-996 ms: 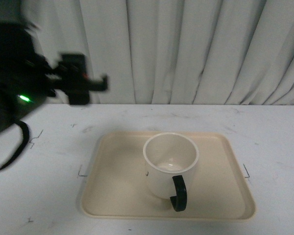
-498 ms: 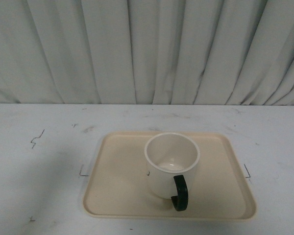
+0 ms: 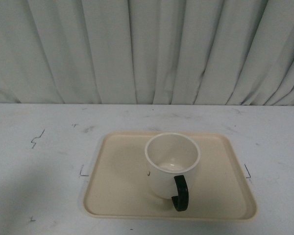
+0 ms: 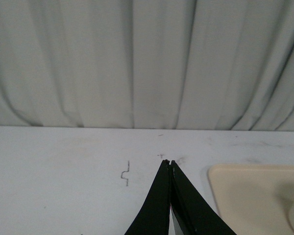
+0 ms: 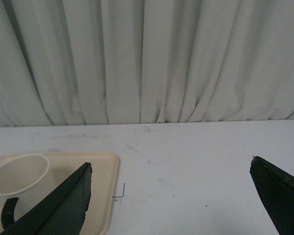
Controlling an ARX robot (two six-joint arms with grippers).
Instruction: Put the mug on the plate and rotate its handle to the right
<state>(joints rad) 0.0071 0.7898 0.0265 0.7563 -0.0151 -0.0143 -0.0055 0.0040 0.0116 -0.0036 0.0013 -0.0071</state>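
Observation:
The cream-white mug (image 3: 169, 164) stands upright on the beige plate (image 3: 112, 191), a little right of its middle. Its black handle (image 3: 180, 194) points toward the near edge of the plate. No smiley face shows. Neither arm is in the front view. My left gripper (image 4: 168, 162) is shut and empty above the bare table, left of the plate's corner (image 4: 245, 196). My right gripper (image 5: 171, 164) is open wide and empty above the table, right of the plate (image 5: 105, 191); the mug (image 5: 19, 178) and its handle (image 5: 7, 213) show beside one finger.
The white table (image 3: 39, 156) carries small black corner marks (image 3: 82, 171) beside the plate. A pale pleated curtain (image 3: 147, 49) hangs along the table's far edge.
The left arm and gripper, seen at the upper left a second ago, have left the front view. The mug and plate have not moved.

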